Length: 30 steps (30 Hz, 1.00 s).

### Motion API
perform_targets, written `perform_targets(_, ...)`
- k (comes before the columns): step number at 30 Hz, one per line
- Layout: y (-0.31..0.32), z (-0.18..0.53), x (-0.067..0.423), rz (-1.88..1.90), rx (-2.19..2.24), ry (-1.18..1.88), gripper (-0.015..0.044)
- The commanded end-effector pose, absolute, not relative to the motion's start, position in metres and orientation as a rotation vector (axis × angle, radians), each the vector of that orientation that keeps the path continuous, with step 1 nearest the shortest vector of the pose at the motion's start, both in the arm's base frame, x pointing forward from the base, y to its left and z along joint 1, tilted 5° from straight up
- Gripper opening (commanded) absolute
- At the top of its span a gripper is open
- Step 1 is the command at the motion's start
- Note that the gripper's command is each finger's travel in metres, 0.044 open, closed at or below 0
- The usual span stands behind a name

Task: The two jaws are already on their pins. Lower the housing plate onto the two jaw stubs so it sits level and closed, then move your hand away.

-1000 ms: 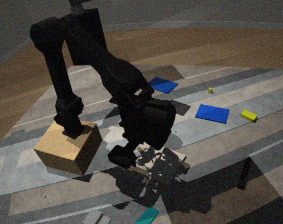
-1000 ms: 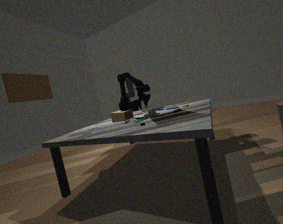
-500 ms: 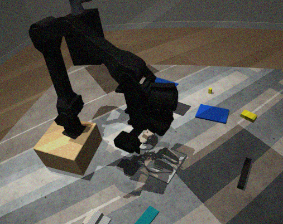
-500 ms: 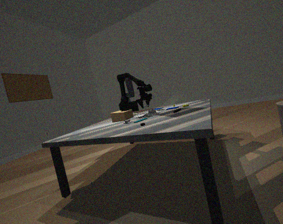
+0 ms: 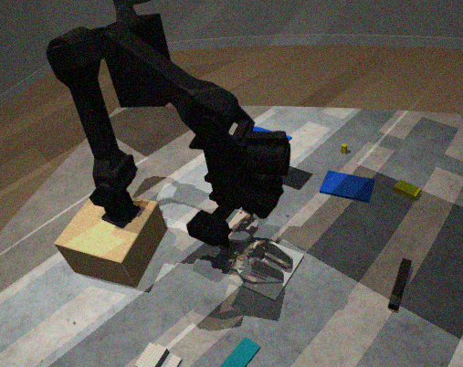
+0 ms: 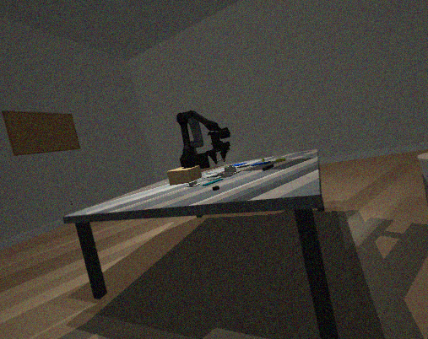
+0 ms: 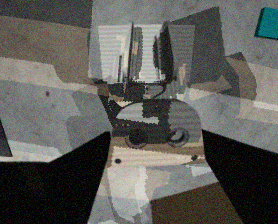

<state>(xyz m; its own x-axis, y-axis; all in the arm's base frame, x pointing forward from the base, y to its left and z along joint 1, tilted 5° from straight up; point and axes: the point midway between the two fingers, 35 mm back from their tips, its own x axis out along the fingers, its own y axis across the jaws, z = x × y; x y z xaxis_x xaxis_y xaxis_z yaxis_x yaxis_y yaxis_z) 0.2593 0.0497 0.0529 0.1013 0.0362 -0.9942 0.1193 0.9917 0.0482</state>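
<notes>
My gripper (image 5: 245,230) (image 6: 219,160) (image 7: 153,134) is shut on the housing plate (image 5: 238,219) (image 7: 186,119), a rounded metallic plate with two round holes and two small dark dots. The plate is held above the table, beside the jaw assembly in the top view. The base plate (image 5: 297,254) (image 7: 109,42) lies on the table, with the two long jaws (image 5: 278,254) (image 7: 136,52) side by side on it. In the wrist view the jaws lie ahead of the housing plate. The jaw stubs are partly hidden by the housing plate and strong shadows, so contact and alignment cannot be told.
A wooden block (image 5: 100,239) bears the arm's base. A teal piece (image 5: 242,352) (image 7: 270,22) and white ribbed pieces (image 5: 152,354) lie near the front. A black bar (image 5: 400,285), a blue plate (image 5: 347,186) and a yellow block (image 5: 407,190) lie to the right.
</notes>
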Motion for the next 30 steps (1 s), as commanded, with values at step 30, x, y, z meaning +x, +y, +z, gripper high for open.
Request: perform_targets(30,0.0496,0.0528,0.2600,-0.076,0.137,1.467,0.0351)
